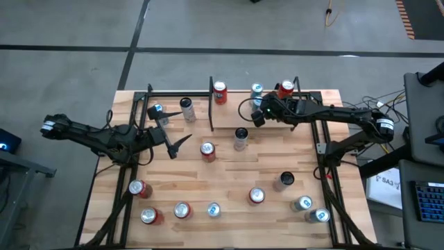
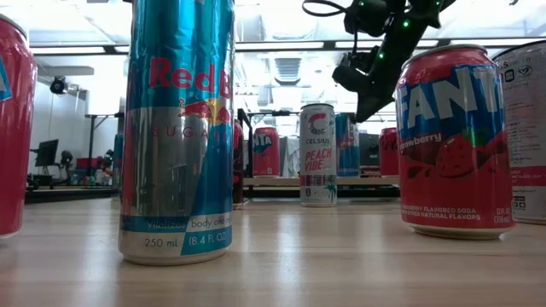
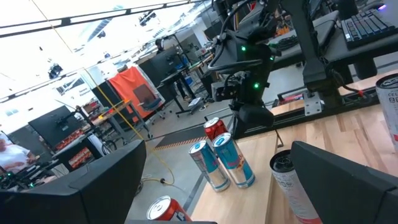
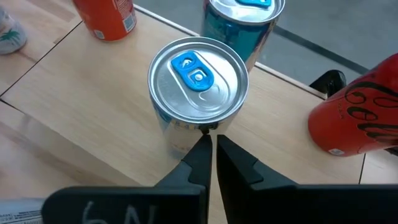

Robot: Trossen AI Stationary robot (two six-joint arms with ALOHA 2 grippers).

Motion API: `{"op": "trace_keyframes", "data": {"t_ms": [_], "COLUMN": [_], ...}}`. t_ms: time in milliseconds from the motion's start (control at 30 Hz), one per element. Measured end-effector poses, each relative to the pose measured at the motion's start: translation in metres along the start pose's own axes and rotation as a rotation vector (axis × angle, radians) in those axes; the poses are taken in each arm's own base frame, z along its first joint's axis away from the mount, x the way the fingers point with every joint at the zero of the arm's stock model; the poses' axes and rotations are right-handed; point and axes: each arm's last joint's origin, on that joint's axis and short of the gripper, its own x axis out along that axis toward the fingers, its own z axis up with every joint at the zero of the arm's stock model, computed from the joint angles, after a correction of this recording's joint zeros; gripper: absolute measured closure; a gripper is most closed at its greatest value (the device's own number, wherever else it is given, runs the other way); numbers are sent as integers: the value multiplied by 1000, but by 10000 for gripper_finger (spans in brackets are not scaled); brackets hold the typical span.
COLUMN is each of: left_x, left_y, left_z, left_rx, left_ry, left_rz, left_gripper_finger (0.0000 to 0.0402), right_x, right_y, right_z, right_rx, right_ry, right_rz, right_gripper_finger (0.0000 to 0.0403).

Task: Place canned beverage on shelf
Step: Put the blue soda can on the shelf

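Since your right hand point(image 4: 211, 144) is pinched shut on nothing, just above and beside the blue-tab can point(image 4: 198, 74), that can stands upright on the shelf point(image 4: 81, 106) already. Left hand point(image 1: 168, 142) hangs wide open farther off, nearer the cans left on the surface point(image 1: 229, 177).

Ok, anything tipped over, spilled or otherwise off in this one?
Nothing stands out. Every can in view stands upright and no liquid shows on the table. The right gripper is shut and empty, right by a blue-tabbed can on the shelf; the left gripper waits open over the table.
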Motion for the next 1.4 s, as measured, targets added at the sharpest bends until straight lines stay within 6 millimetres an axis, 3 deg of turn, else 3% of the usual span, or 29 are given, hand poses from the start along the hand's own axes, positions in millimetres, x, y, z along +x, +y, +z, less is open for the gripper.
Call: {"op": "trace_keyframes", "data": {"t_ms": [333, 900, 1233, 1400], "left_x": [0, 0, 0, 0], "left_y": [0, 0, 0, 0], "left_z": [0, 0, 0, 0], "left_rx": [0, 2, 2, 2], "left_ry": [0, 0, 0, 1], "left_rz": [0, 2, 3, 4], "left_gripper_finger": [18, 18, 18, 18], "right_x": [0, 28, 24, 25], "right_y": [6, 2, 10, 10], "right_z": [-4, 0, -3, 3], "right_rx": [54, 54, 73, 70], "right_ry": [89, 61, 102, 18], "right_rz": [142, 22, 123, 85], "right_gripper_finger": [390, 390, 390, 390]}}
